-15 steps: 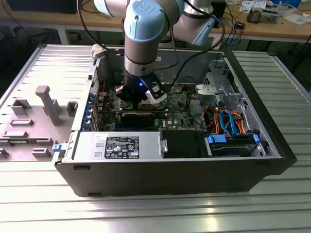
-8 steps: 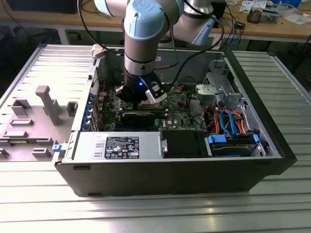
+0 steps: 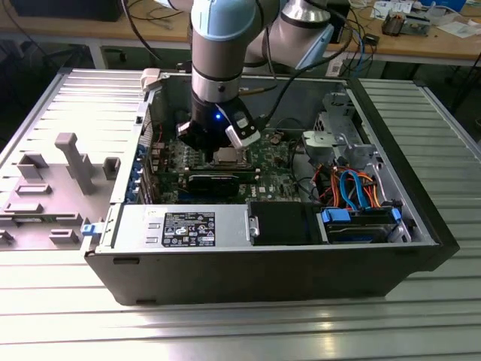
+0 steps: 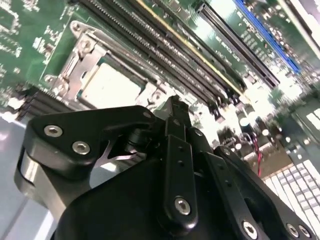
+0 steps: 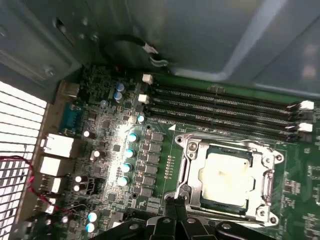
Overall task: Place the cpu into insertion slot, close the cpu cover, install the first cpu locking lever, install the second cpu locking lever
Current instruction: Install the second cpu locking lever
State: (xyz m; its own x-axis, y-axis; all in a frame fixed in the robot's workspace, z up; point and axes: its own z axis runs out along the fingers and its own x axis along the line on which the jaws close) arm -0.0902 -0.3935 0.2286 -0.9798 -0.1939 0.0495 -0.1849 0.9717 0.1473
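**Item record: CPU socket assembly, cover down, gripper at the near edge**

- Gripper (image 5: 176, 212): hangs low over the motherboard (image 5: 112, 150) inside the open computer case (image 3: 421, 218), its tip just beside the socket's edge. Fingers appear drawn together with nothing between them.
- Cpu (image 5: 227, 177): seated in the insertion slot (image 5: 192, 172); pale metal top visible in both wrist views, lying flat.
- Cpu cover (image 5: 262, 167): silvery frame lies down around the chip, framing it through the window.
- Memory slots (image 5: 220, 107): long dark rows just beside the socket, on its far side from the gripper.
- Progress, as judged: placing and cover-closing look complete. Whether either locking lever is latched cannot be told; the gripper's position suits lever work.
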